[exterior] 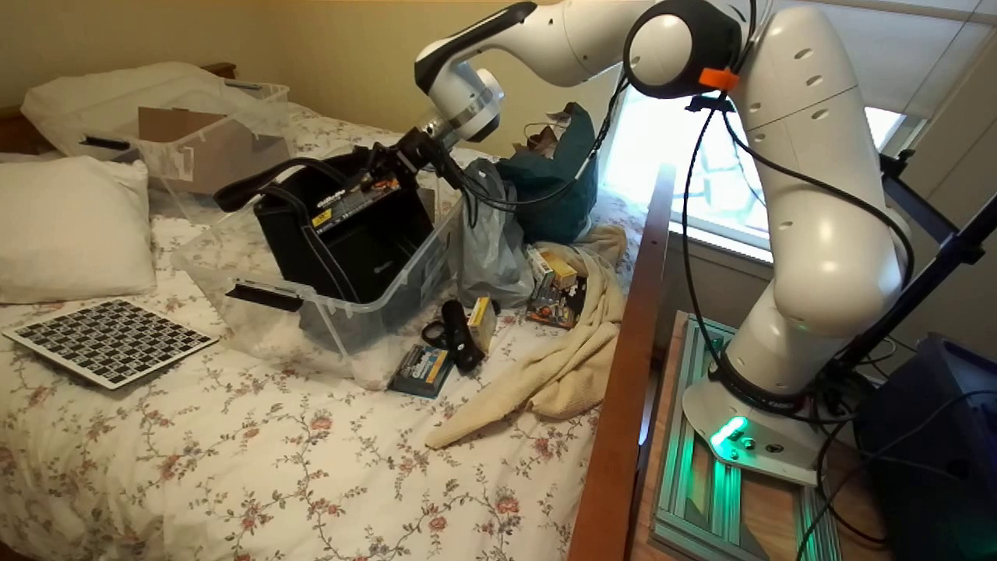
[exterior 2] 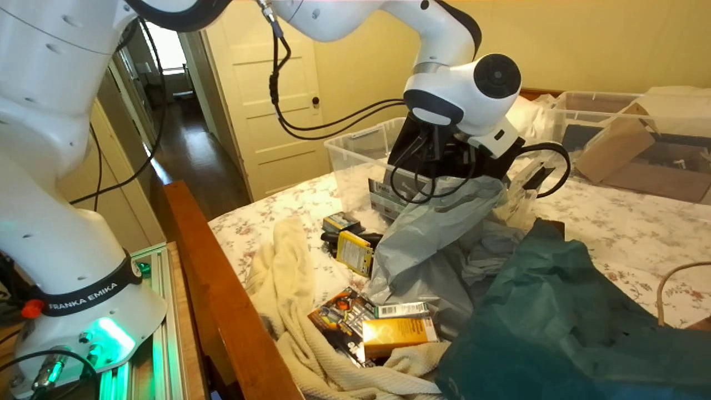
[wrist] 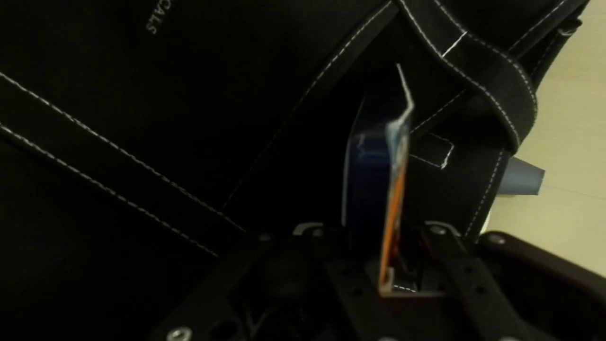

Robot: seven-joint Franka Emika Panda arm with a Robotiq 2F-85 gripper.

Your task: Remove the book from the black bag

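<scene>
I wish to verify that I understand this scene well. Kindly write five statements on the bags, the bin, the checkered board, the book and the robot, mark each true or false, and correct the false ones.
1. The black bag sits in a clear plastic bin. True.
2. The checkered board lies on the white pillow. False: the checkered board lies on the flowered bedspread.
3. The grey plastic bag is between that clear plastic bin and the green bag. True.
4. The book already lies on the flowered bedspread. False: the book has not yet left the black bag, and the gripper straddles it.
5. A green light glows on the robot's base. True.
</scene>
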